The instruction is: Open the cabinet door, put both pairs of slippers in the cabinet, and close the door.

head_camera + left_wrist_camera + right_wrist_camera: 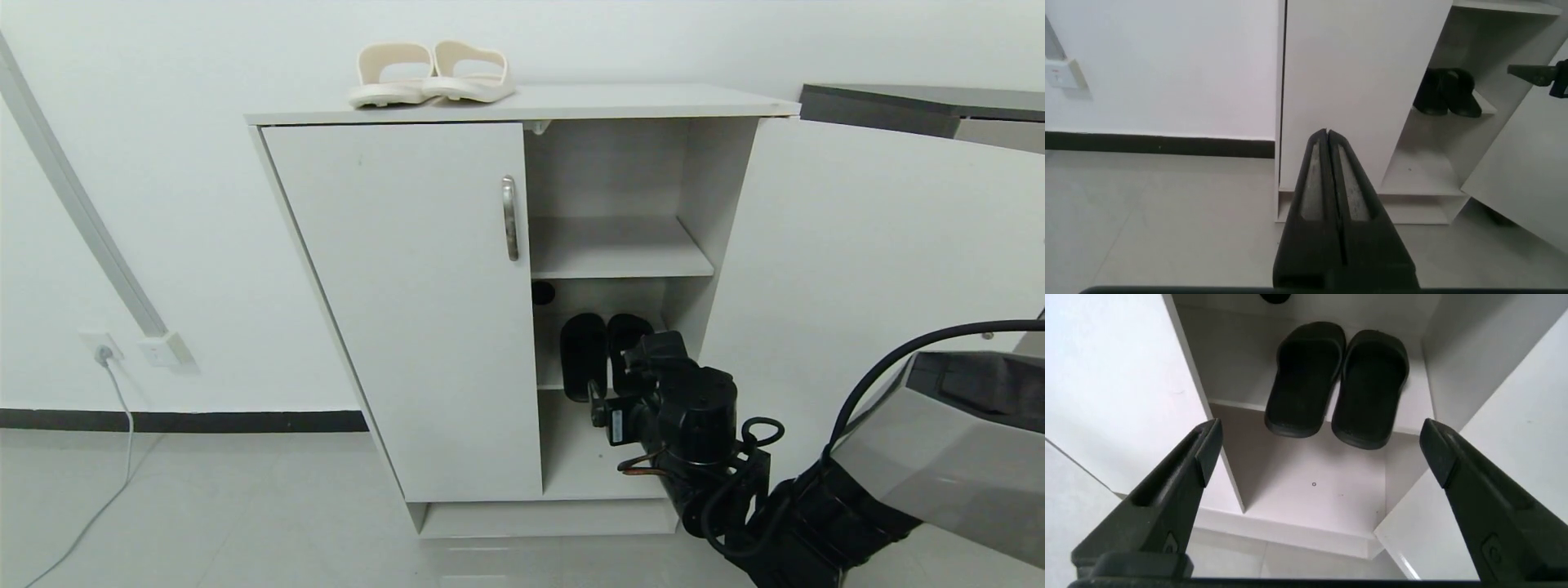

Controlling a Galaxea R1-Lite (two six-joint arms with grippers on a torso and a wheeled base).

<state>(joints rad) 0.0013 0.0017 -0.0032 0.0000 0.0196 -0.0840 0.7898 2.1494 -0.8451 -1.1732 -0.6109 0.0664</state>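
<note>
Head view: takes in the whole cabinet [522, 102]. Left door [400, 302] shut, with its handle [509, 218] at the inner edge; right door [857, 245] swung wide open. White slippers [433, 73] side by side on the cabinet top, toward its left end. Black slippers [600, 351] inside, on the lower shelf [549, 359], poking out over its front edge. Upper shelf [620, 249] bare. Right gripper [620, 371] at the open compartment, just in front of the black slippers and apart from them; cannot tell from here how its fingers stand. Plug [102, 353] in a wall socket far to the left.

Left wrist view: looks from low over the floor [1151, 212] at the cabinet's shut door and its open side, well back from both. Left gripper [1327, 139] clenched, fingers pressed flat together with nothing between. Black slippers seen small on their shelf; one right-gripper finger [1534, 73] at the edge, level with them.

Right wrist view: looks down into the compartment from close by. Right gripper [1320, 433] released, fingers [1167, 506] spread wide and holding nothing. Black slippers [1335, 384] side by side and touching, overhanging the shelf edge.
</note>
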